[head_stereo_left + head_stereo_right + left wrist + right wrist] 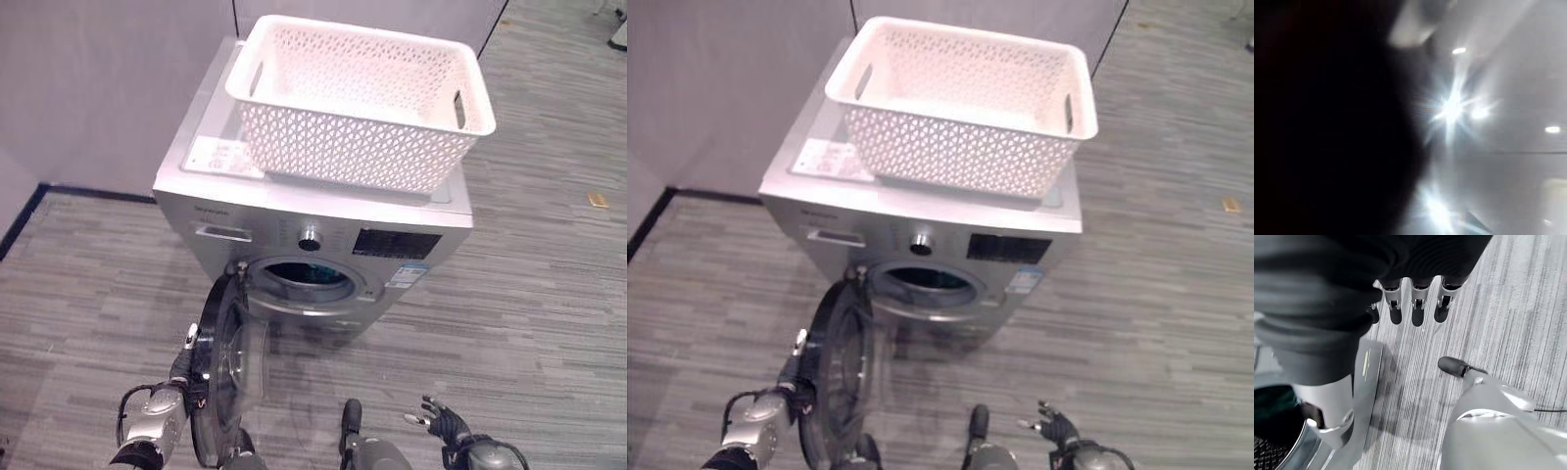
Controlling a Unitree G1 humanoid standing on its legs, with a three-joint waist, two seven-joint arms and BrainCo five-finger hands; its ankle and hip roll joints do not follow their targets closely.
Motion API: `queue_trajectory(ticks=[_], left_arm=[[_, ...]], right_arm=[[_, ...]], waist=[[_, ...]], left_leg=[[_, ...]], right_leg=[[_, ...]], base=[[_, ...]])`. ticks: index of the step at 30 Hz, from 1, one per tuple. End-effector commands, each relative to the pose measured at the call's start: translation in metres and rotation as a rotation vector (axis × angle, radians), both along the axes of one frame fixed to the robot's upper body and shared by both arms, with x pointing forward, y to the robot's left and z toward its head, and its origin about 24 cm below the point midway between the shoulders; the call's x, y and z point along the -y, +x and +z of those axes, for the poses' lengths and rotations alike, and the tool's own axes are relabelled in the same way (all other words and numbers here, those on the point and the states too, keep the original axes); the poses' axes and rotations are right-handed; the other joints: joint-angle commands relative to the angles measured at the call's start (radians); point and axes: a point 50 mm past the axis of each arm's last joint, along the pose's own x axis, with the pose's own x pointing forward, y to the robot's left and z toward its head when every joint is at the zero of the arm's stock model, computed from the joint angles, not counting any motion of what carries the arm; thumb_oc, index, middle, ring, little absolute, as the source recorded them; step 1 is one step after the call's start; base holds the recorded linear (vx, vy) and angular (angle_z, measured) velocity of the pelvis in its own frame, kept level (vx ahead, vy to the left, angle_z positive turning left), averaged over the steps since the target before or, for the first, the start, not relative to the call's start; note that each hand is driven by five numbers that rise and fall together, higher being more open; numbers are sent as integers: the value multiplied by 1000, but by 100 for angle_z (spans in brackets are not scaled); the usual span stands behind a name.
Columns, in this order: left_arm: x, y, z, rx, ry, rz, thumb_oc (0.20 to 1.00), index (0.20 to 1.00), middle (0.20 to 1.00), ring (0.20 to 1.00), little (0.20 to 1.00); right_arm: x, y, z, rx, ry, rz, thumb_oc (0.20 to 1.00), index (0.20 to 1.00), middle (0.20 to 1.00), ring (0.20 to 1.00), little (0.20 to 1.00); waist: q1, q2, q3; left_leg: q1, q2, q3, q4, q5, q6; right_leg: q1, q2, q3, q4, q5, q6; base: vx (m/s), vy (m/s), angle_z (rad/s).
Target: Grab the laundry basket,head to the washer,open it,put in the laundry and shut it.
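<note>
Washer (323,245) with its round door (227,367) swung wide toward the robot, the white laundry basket (362,103) resting on its lid, apparently empty, and something dark teal lying inside the drum opening (309,276). The left hand (188,351) sits against the outer edge of the open door; whether its fingers curl round the rim or merely press on it cannot be told. The right hand (436,419) hangs low over the grey carpet (549,294), well apart from the machine, fingers spread and holding nothing. Closing looks like the remaining step, and the risk is a glancing push: a hand sliding off the curved rim could leave the door short of its latch, or a hard swing could jolt the basket, which rests on the lid. The basket's long axis runs across the washer, side to side, its handle slots at either end, mouth upward.
</note>
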Motion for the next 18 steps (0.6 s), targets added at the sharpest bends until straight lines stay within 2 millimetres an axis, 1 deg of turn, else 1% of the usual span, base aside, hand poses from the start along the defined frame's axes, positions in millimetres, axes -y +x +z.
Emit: queue_trajectory(ticks=[1,2,3,4,5,6,7,8,9,10,11,12,13,14,15,16,17,18], left_arm=[[78,57,28,198,-125,-212,1000,1000,1000,1000,1000],[81,58,28,201,-131,-211,1000,1000,1000,1000,1000],[85,60,29,204,-138,-213,1000,1000,1000,1000,1000],[88,60,29,205,-147,-216,1000,1000,1000,1000,1000],[94,64,32,214,-157,-229,1000,1000,1000,1000,1000],[101,71,37,231,-156,-241,1000,1000,1000,1000,1000],[106,78,42,250,-156,-256,1000,1000,1000,1000,1000],[106,78,42,251,-157,-256,1000,1000,1000,1000,1000],[108,82,46,265,-159,-254,1000,1000,1000,1000,1000],[111,84,47,269,-161,-252,1000,1000,1000,1000,1000],[123,95,56,294,-165,-274,1000,1000,1000,1000,1000],[127,99,59,300,-165,-273,1000,1000,1000,1000,1000],[133,103,61,302,-167,-271,1000,1000,1000,1000,1000],[139,107,63,302,-181,-260,1000,1000,1000,1000,1000],[148,114,69,314,-226,-221,1000,1000,1000,1000,1000],[148,114,69,315,-227,-221,1000,1000,1000,1000,1000],[164,121,77,324,-260,-219,1000,1000,1000,1000,1000],[167,122,80,331,-277,-207,1000,1000,1000,1000,1000]], right_arm=[[30,15,15,41,-79,14,1000,1000,1000,1000,1000],[29,15,15,39,-75,12,1000,1000,1000,1000,1000],[30,13,14,28,-84,23,1000,1000,1000,1000,1000],[31,11,14,23,-85,30,1000,1000,1000,1000,1000],[33,12,15,22,-97,38,1000,1000,1000,1000,1000],[37,13,17,24,-113,35,1000,1000,1000,1000,1000],[38,15,19,31,-121,43,1000,1000,1000,1000,1000],[38,15,19,32,-122,43,1000,1000,1000,1000,1000],[38,16,20,35,-124,47,1000,1000,1000,1000,1000],[40,17,21,38,-130,48,1000,1000,1000,1000,1000],[47,24,27,71,-147,8,1000,1000,1000,1000,1000],[49,25,28,83,-145,-12,1000,1000,1000,1000,1000],[53,26,30,93,-154,-32,1000,1000,1000,1000,1000],[55,27,32,100,-160,-51,1000,1000,1000,1000,1000],[58,26,33,110,-163,-83,1000,1000,1000,1000,1000],[59,26,33,110,-164,-83,1000,1000,1000,1000,1000],[62,25,37,133,-168,-113,1000,1000,1000,1000,1000],[62,25,38,144,-166,-131,1000,1000,1000,1000,1000]], waist=[[-42,60,-9],[-44,67,-16],[-43,75,-25],[-44,82,-31],[-39,90,-30],[-32,95,-24],[-39,88,-22],[-39,88,-22],[-42,80,-22],[-42,71,-20],[-52,41,-13],[-57,27,-12],[-67,13,-11],[-81,3,-13],[-105,1,-15],[-107,3,-13],[-158,5,-23],[-178,9,-27]], left_leg=[[-38,92,-80,-27,145,-15],[-36,92,-80,-49,160,-18],[-39,101,-79,-65,193,-29],[-51,105,-81,-72,200,-34],[-70,116,-79,-72,243,-49],[-107,131,-84,-72,316,-70],[-115,126,-60,-72,302,-66],[-116,125,-61,-72,302,-65],[-108,104,-58,-72,270,-48],[-104,70,-74,-64,235,-32],[-125,14,-114,65,138,-9],[-122,-14,-121,109,66,7],[-116,-40,-116,169,-7,19],[-96,-58,-92,200,-62,31],[-57,-96,-80,269,-138,49],[-57,-94,-83,273,-141,50],[9,-127,-20,230,-198,80],[30,-134,-2,206,-196,83]], right_leg=[[13,-31,-13,49,-99,54],[14,-25,-12,36,-98,52],[18,-14,-13,9,-94,53],[11,-11,-19,8,-100,51],[3,-9,-35,8,-107,55],[-6,-6,-59,8,-113,45],[-12,-13,-74,8,-115,37],[-12,-14,-75,8,-115,38],[-18,-18,-80,8,-116,36],[-18,-23,-79,8,-114,40],[-21,-39,-89,8,-102,32],[-20,-47,-88,8,-99,33],[-16,-55,-94,8,-90,35],[-15,-64,-109,8,-84,38],[-12,-72,-130,8,-70,42],[-9,-71,-133,8,-70,43],[-4,-91,-179,8,-41,55],[-6,-99,-191,8,-21,61]], base=[[12,-144,-1],[-13,-193,-1],[-33,-133,1],[-86,-160,1],[-162,-140,2],[-220,-166,13],[-165,-123,29],[-120,-82,41],[-55,-47,33],[-166,-142,16],[-159,-146,8],[-187,-169,30],[-128,-103,53],[-170,-74,61],[-130,-28,55],[-174,53,67],[-156,106,137],[-193,153,156]])
